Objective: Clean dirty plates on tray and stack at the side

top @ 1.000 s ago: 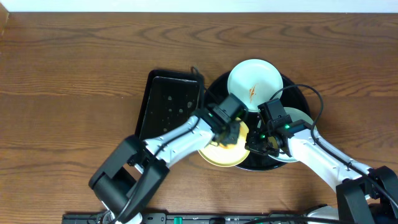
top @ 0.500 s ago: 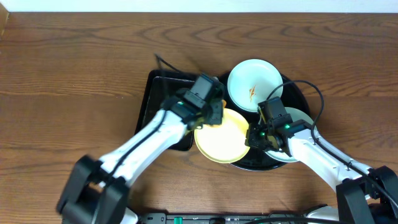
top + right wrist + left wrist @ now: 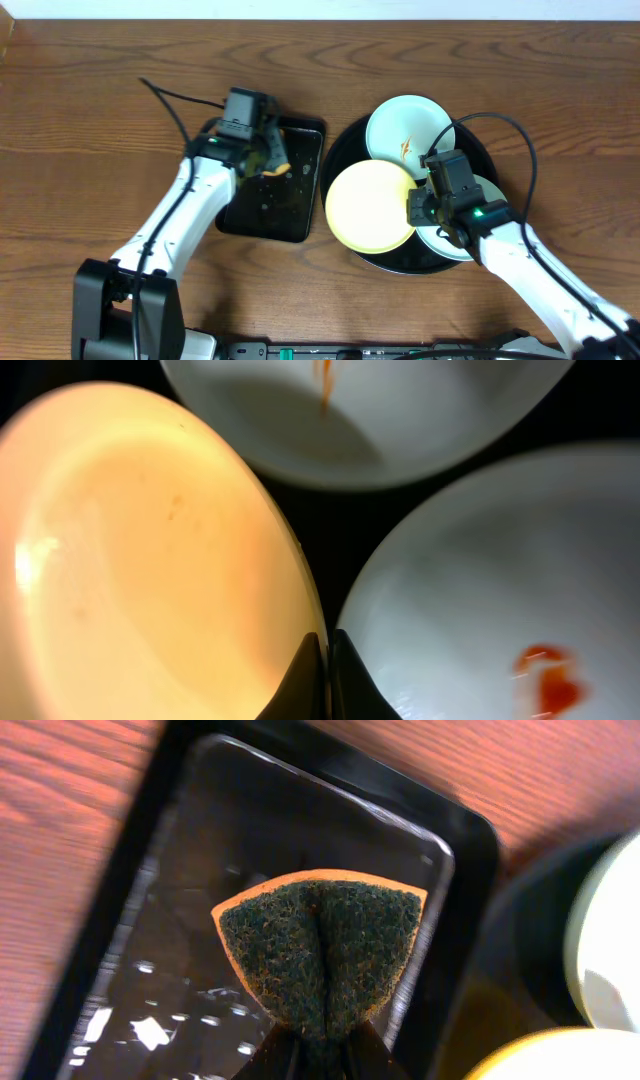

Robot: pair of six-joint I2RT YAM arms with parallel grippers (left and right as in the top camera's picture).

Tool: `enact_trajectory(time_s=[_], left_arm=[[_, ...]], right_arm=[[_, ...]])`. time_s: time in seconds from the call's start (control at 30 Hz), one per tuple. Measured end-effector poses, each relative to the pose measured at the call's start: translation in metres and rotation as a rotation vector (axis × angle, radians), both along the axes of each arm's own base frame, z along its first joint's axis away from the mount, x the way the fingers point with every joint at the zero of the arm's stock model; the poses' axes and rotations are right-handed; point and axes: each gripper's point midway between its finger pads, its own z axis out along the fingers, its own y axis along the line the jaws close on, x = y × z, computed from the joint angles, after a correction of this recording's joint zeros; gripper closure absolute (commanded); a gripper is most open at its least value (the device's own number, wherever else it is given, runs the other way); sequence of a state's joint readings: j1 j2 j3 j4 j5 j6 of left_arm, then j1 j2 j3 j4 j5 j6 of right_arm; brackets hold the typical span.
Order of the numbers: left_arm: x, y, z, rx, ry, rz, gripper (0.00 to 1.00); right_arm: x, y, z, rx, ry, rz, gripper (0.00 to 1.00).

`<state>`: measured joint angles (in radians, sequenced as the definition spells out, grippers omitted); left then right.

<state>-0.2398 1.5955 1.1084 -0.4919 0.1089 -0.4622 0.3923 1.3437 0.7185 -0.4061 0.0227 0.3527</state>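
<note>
While out of sight overhead, orange-red smear (image 3: 545,678) on lower-right mint plate (image 3: 470,570)

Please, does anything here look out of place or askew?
The yellow plate, pinched at its rim by the right gripper, is held over the round tray instead of lying on it.

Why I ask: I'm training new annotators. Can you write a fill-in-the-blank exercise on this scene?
1. The left gripper is shut on a ____ held over the rectangular tray.
2. The right gripper is shut on the rim of the pale ____ plate.
3. Of the three plates on or over the round tray, ____ show orange-red smears.

Missing words: sponge; yellow; two.
</note>
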Motion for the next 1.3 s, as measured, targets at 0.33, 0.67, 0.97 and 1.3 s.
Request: enact_trajectory(time_s=[0.33, 0.67, 0.97, 1.3], left_arm=[[-0.004, 0.000, -0.033, 0.003, 0.094, -0.022, 0.89], [-0.017, -0.038, -0.069, -0.060, 0.196, -0.122, 0.89], [-0.020, -0.070, -0.066, -0.089, 0.164, -0.204, 0.89], [-0.007, -0.089, -0.055, -0.155, 0.091, -0.245, 0.89]], right_arm=[[0.033, -0.036, 0.042, -0.249, -0.254, -0.008, 0.99], [0.061, -0.042, 0.074, -0.371, -0.428, 0.029, 0.99], [0.071, -0.045, 0.091, -0.493, -0.509, 0.092, 0.99], [0.069, -0.035, 0.091, -0.511, -0.516, 0.140, 0.99]])
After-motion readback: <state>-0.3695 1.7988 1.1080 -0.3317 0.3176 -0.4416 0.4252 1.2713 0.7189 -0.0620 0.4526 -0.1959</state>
